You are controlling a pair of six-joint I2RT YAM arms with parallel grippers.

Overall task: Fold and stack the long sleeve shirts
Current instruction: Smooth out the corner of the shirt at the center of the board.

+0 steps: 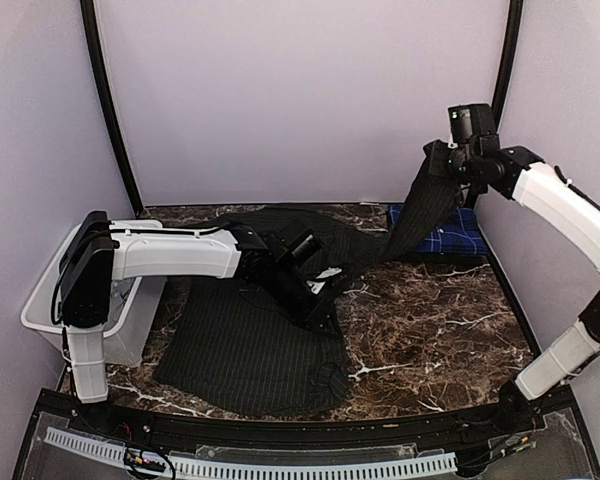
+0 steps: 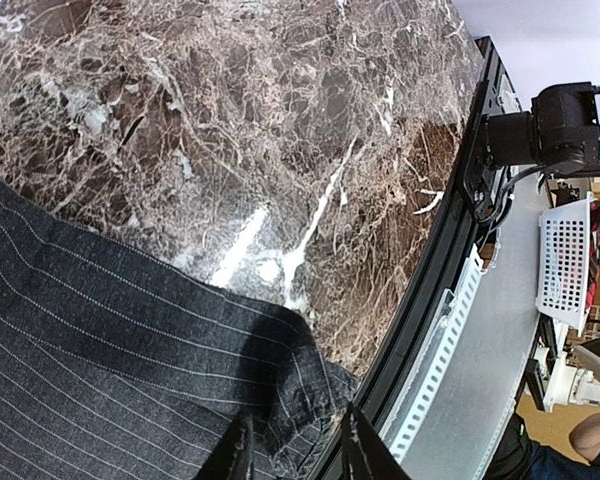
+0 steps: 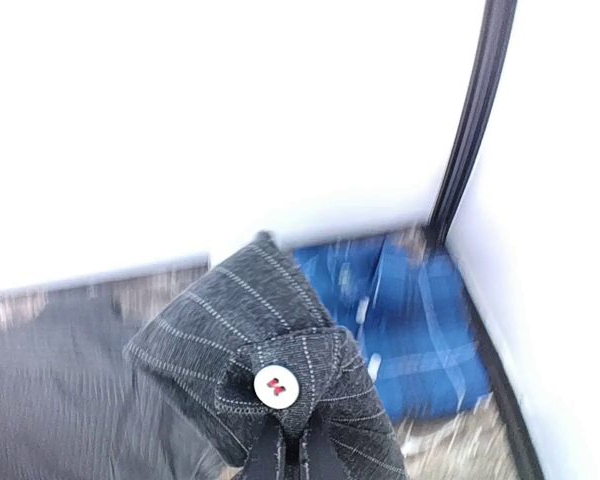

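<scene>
The black pinstriped long sleeve shirt (image 1: 250, 350) lies spread on the marble table (image 1: 430, 320), one sleeve pulled up and to the right. My right gripper (image 1: 450, 165) is raised high near the back right corner. In its wrist view the right gripper (image 3: 292, 452) is shut on the buttoned cuff (image 3: 280, 345), with a white button (image 3: 274, 385) just above the tips. My left gripper (image 1: 320, 312) rests low on the shirt's right side. Its fingers (image 2: 365, 450) stand apart, straddling a bunched hem (image 2: 300, 410). The blue plaid shirt (image 1: 455, 238) lies folded at the back right.
A white plastic bin (image 1: 50, 300) stands at the table's left edge beside the left arm's base. The black front rail (image 1: 300, 430) runs close to the shirt's lower hem. Enclosure walls and black poles (image 1: 110, 110) close in the back and sides.
</scene>
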